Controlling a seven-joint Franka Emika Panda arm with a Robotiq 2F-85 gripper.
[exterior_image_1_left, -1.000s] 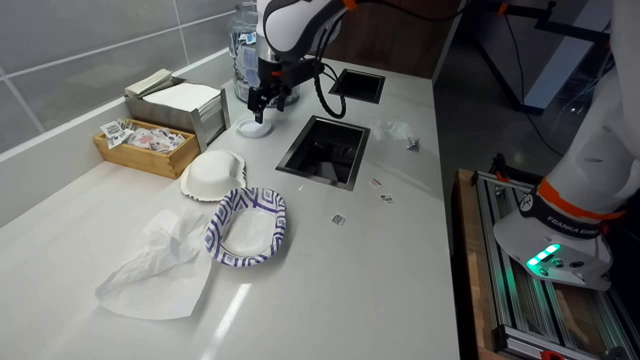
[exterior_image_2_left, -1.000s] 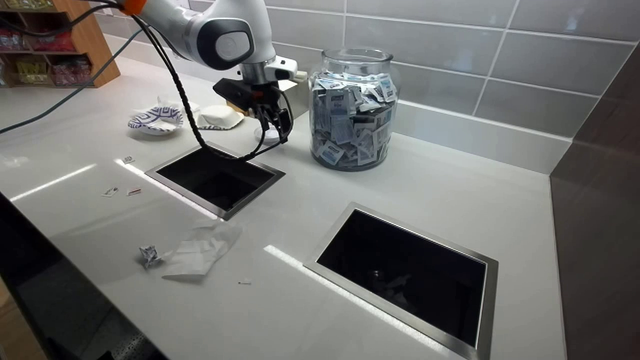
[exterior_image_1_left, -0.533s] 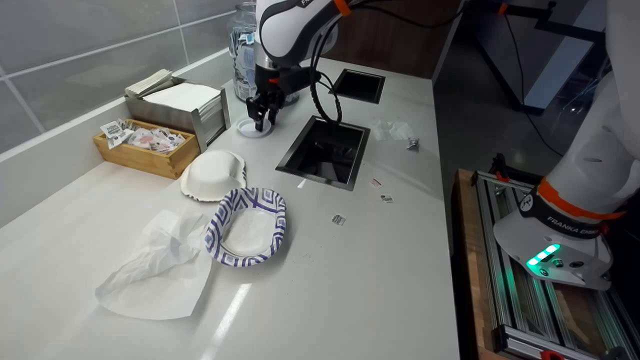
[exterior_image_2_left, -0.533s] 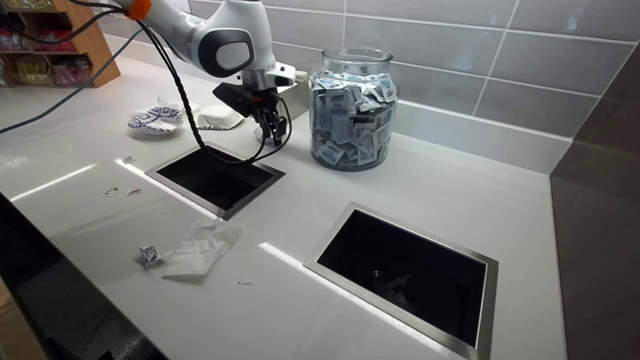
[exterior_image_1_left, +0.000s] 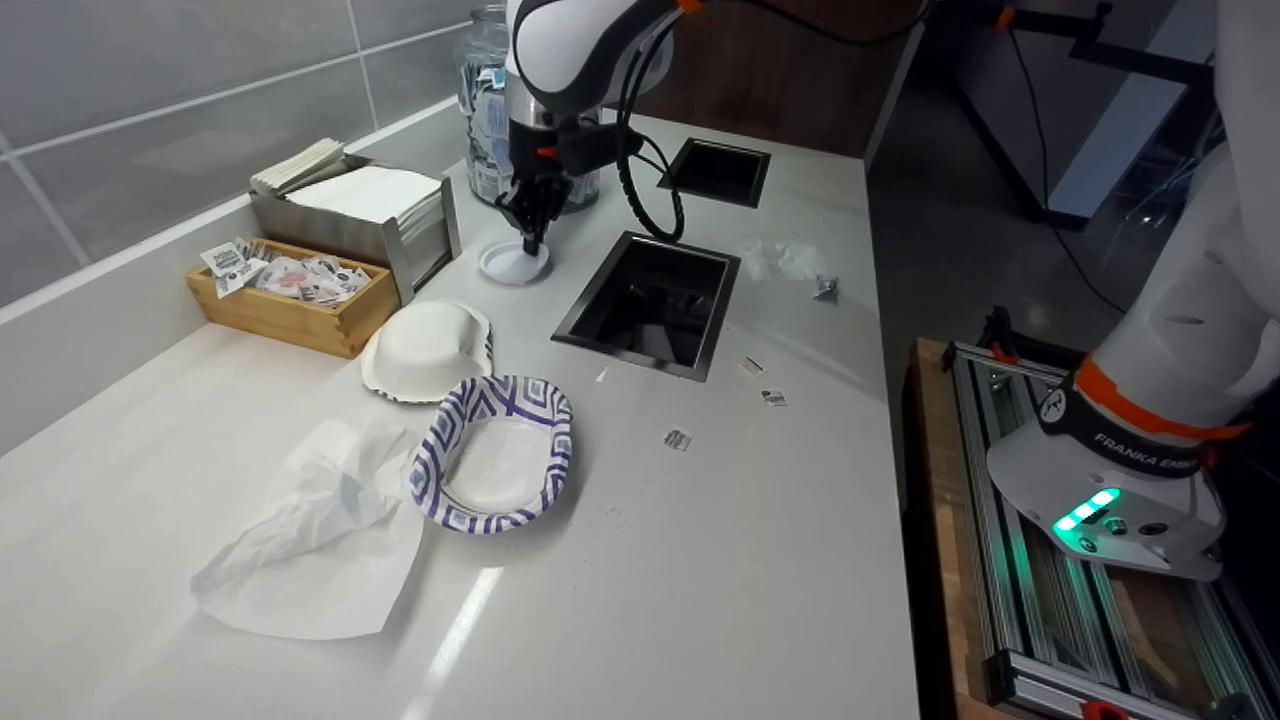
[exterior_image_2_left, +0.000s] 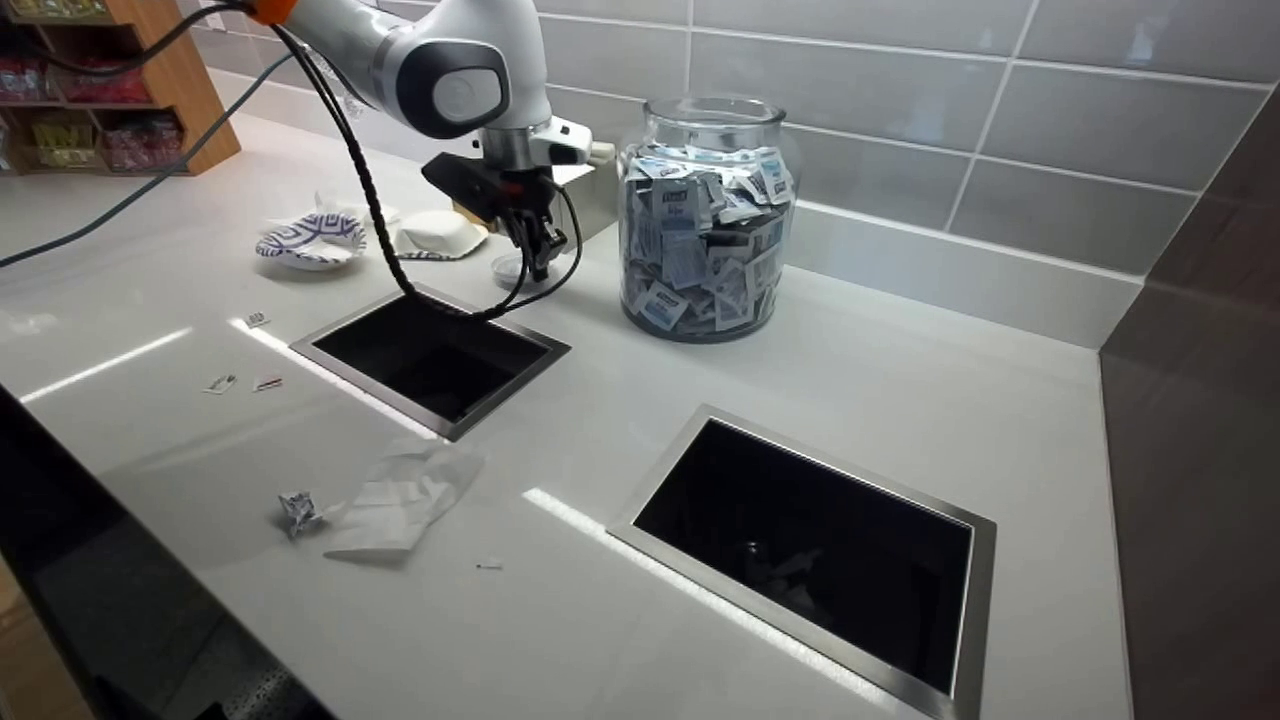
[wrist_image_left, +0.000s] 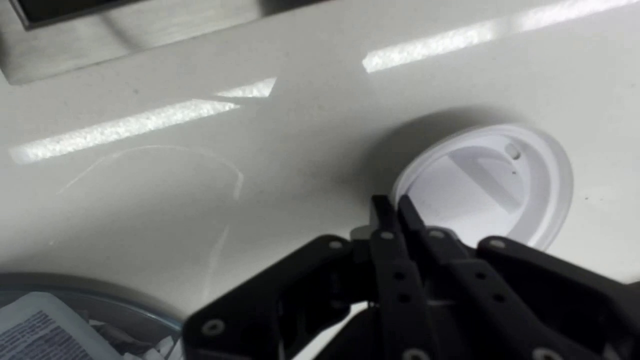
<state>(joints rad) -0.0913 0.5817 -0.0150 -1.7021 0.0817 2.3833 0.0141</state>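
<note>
A round white plastic lid (wrist_image_left: 465, 185) with a small slot near its rim lies beneath my gripper (wrist_image_left: 391, 200) in the wrist view. My fingertips have come together with the lid's near-left rim pinched between them. A dark shadow beside the lid suggests that it sits slightly tilted, though I cannot tell whether all of it is off the counter. In both exterior views the lid (exterior_image_1_left: 512, 266) shows just beside the fingertips, on the counter between the napkin holder (exterior_image_1_left: 370, 220) and a dark square opening (exterior_image_1_left: 650, 300). The gripper partly covers the lid (exterior_image_2_left: 507, 268).
A large glass jar of wipe packets (exterior_image_2_left: 700, 240) stands close to the gripper. Another square opening (exterior_image_2_left: 820, 550) lies farther along. A wooden packet box (exterior_image_1_left: 300, 300), an upturned paper bowl (exterior_image_1_left: 425, 350), a patterned bowl (exterior_image_1_left: 545, 470), crumpled paper (exterior_image_1_left: 310, 540) and torn packet scraps (exterior_image_1_left: 677, 439) are around.
The gripper came down to the lid and its fingers closed from wide apart onto the rim. The lid has shifted slightly and looks more tilted.
</note>
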